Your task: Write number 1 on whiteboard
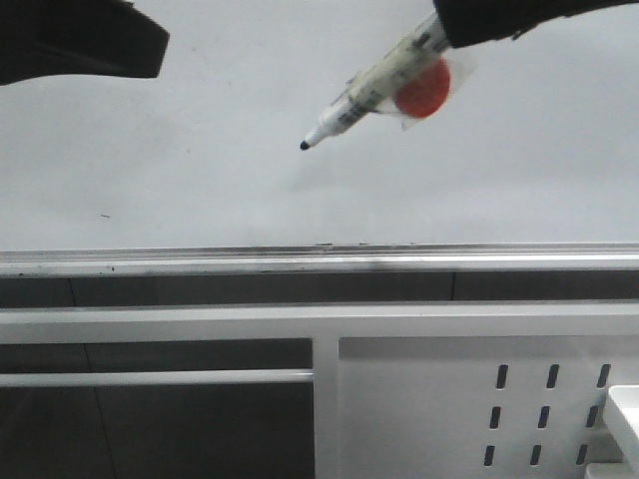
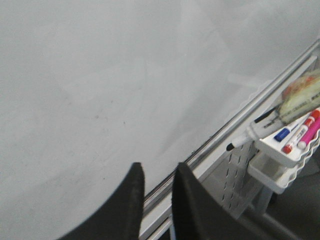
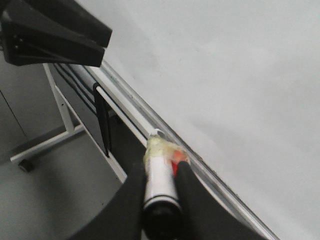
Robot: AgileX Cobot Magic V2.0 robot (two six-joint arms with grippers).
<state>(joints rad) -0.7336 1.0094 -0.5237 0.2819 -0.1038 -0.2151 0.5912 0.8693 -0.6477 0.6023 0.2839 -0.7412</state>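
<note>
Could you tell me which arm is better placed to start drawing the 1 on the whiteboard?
The right. Its claw is shut on the marker, whose uncapped black tip points down-left close to the blank whiteboard. The left claw holds nothing, and no stroke is drawn yet.

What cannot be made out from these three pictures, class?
- Front view: whether the marker tip touches the whiteboard; depth is unreadable.
- Front view: the right end effector is cut off by the top edge.
- Left wrist view: tray pens have labels too small to read.
</note>
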